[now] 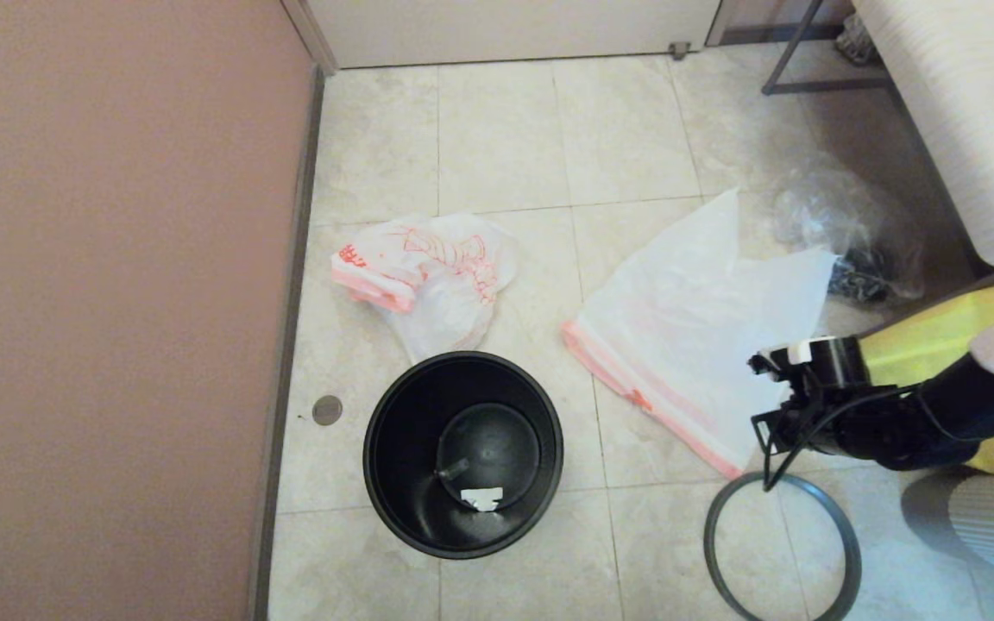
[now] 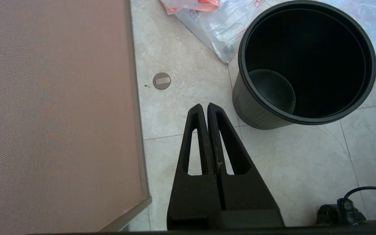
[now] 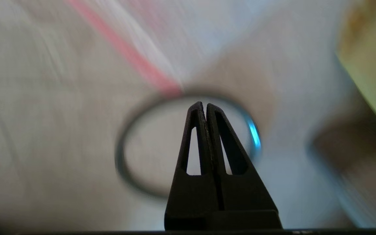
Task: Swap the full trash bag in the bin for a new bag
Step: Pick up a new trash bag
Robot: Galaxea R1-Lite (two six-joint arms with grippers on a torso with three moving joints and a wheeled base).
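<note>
The bin [image 1: 402,448] stands upright on the tile floor, holding only a small white scrap [image 1: 481,498]. Behind it lies the full trash bag [image 1: 428,267], printed with red drawings. The new bag [image 1: 687,336] lies flat to the right, its orange-pink band toward the bin. The grey hoop rim [image 1: 709,539] lies on the floor at the front right. My right arm [image 1: 851,414] hangs over it; the right gripper [image 3: 201,103] is shut and empty above the hoop [image 3: 120,153]. My left gripper [image 2: 205,105] is shut and empty, in front of the bin [image 2: 253,111], near the wall.
A brown wall panel [image 1: 117,302] runs along the left. A round metal floor plate [image 1: 327,410] sits beside the bin. A crinkled clear bag [image 1: 842,224] with dark contents, a yellow bag [image 1: 937,336] and a pale bench [image 1: 971,112] crowd the right side.
</note>
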